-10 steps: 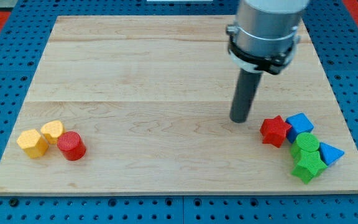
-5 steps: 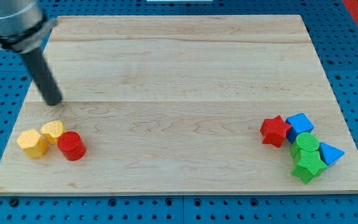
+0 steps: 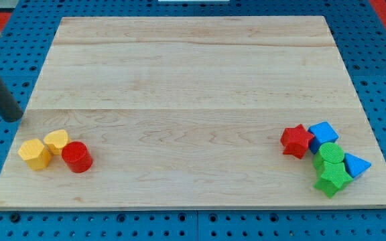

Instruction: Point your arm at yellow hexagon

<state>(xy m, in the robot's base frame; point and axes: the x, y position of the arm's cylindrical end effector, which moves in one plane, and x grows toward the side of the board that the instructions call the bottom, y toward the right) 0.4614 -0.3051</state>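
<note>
Swinging off the board's left edge, my tip (image 3: pixel 13 118) is now hovering behind and left of the yellow hexagon (image 3: pixel 34 154), overshooting slightly; holding nothing, being a bare rod, it is needing a short move toward it.

No text, label, number or sign can be read anywhere in the view.

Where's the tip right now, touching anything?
My tip: no gripper, holding nothing; off the board's left edge, behind and left of the yellow hexagon, touching no block.
</note>
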